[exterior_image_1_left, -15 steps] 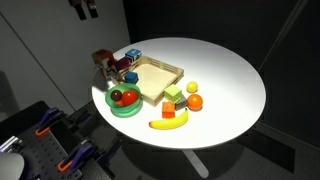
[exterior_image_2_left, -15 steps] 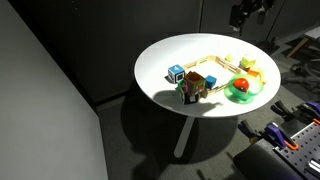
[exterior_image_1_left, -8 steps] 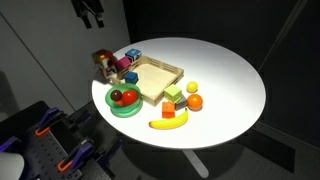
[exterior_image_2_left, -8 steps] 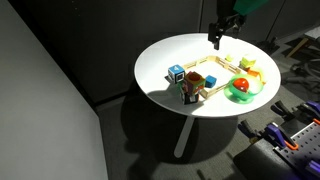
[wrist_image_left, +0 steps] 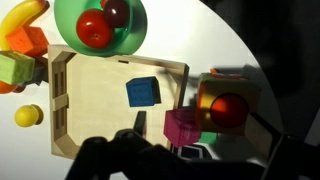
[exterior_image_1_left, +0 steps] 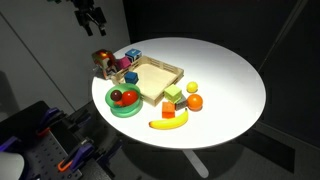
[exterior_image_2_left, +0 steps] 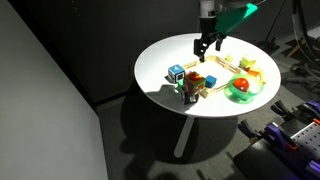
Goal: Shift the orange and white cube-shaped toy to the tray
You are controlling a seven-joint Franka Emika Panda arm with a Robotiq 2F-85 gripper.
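The orange cube toy [wrist_image_left: 28, 42] lies outside the tray by the banana, also seen in an exterior view [exterior_image_1_left: 167, 112]; its white panels are too small to make out. The light-wood tray [wrist_image_left: 95, 135] holds a blue cube [wrist_image_left: 142, 92] and shows in both exterior views [exterior_image_1_left: 158, 68] [exterior_image_2_left: 226, 66]. My gripper [wrist_image_left: 200, 138] is open and empty. It hangs above the tray's edge near a magenta cube [wrist_image_left: 183, 128], far from the orange cube. It also shows in both exterior views [exterior_image_1_left: 92, 16] [exterior_image_2_left: 207, 46].
A green bowl [wrist_image_left: 62, 22] with red fruit stands beside the tray. A banana [exterior_image_1_left: 168, 123], an orange fruit [exterior_image_1_left: 195, 101], a lemon [wrist_image_left: 28, 115] and a green and yellow cube [wrist_image_left: 12, 70] lie nearby. An orange box with a red ball [wrist_image_left: 225, 108] stands by the magenta cube.
The arm has come down and moved in from beyond the table's edge to above the toys beside the tray. The toys have not moved.
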